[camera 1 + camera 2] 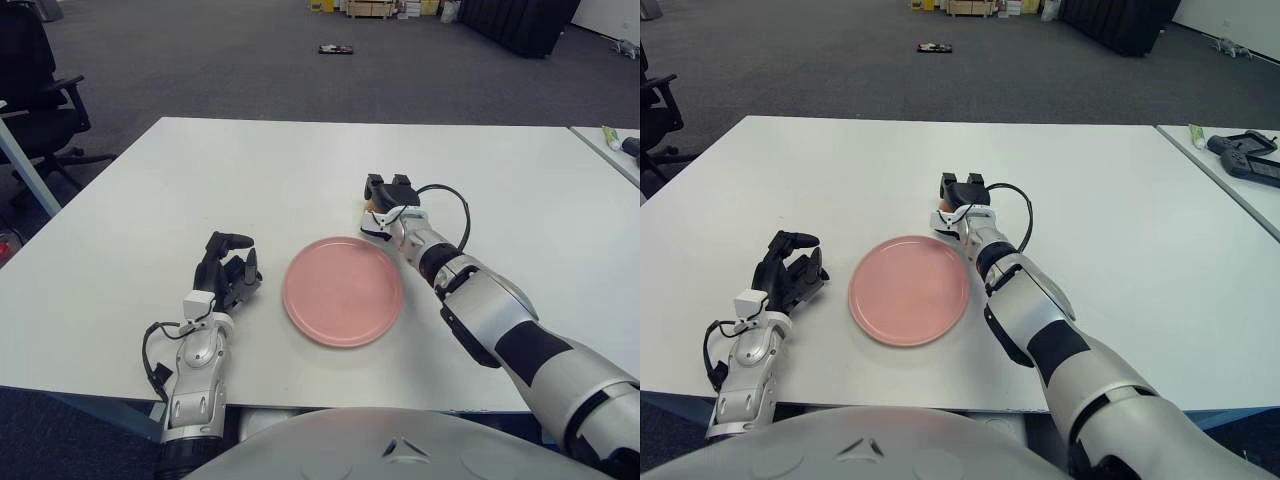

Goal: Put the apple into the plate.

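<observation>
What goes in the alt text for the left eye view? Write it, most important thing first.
The robot's right hand closes over an apple, mostly hidden, on a white table just beyond a pink plate. Its left hand shows left of the plate, holding nothing.

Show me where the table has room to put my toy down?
The far half of the white table is bare, and so is the near right corner beside the right arm. It is crowded around the pink plate: the left hand flanks it, the right hand covers the apple.
</observation>
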You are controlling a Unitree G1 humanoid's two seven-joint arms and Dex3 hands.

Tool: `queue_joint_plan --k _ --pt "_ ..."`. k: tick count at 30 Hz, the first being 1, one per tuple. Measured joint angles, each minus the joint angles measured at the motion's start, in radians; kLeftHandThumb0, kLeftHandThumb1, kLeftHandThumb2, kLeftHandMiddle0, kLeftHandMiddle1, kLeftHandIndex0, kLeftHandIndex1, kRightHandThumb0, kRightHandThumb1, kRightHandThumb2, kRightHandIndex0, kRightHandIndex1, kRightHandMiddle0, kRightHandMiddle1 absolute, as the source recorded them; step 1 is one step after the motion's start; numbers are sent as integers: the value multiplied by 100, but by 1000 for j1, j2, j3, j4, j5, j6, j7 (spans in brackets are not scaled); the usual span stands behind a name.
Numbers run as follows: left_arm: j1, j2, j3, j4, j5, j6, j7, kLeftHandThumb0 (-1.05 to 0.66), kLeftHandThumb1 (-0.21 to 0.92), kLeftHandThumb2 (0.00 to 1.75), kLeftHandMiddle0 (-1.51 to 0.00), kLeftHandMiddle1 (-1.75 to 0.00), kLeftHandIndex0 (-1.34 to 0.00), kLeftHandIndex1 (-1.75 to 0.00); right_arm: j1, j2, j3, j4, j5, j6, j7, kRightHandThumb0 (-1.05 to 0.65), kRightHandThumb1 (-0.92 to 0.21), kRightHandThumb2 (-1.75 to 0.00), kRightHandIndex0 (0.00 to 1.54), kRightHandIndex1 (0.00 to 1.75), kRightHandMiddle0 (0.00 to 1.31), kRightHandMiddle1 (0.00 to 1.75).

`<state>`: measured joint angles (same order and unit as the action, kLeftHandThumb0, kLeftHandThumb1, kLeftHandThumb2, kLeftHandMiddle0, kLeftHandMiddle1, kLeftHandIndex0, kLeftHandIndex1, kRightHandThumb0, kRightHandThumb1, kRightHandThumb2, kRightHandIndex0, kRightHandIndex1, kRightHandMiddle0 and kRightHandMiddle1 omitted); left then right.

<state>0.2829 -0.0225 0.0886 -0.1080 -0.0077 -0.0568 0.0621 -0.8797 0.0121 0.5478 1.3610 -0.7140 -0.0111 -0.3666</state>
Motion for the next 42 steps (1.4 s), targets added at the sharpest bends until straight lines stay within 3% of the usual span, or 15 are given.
queue_joint_plan --k 23,42 --pt "-8 7 5 6 5 14 0 -37 75 77 -77 -175 -30 -175 -4 -9 -85 -2 74 -32 5 0 -9 -157 82 167 54 175" --pt "-31 13 9 41 -2 3 0 -37 75 78 -80 -175 -30 -175 -89 -37 -114 -120 85 -67 -5 0 -6 -162 81 174 57 175"
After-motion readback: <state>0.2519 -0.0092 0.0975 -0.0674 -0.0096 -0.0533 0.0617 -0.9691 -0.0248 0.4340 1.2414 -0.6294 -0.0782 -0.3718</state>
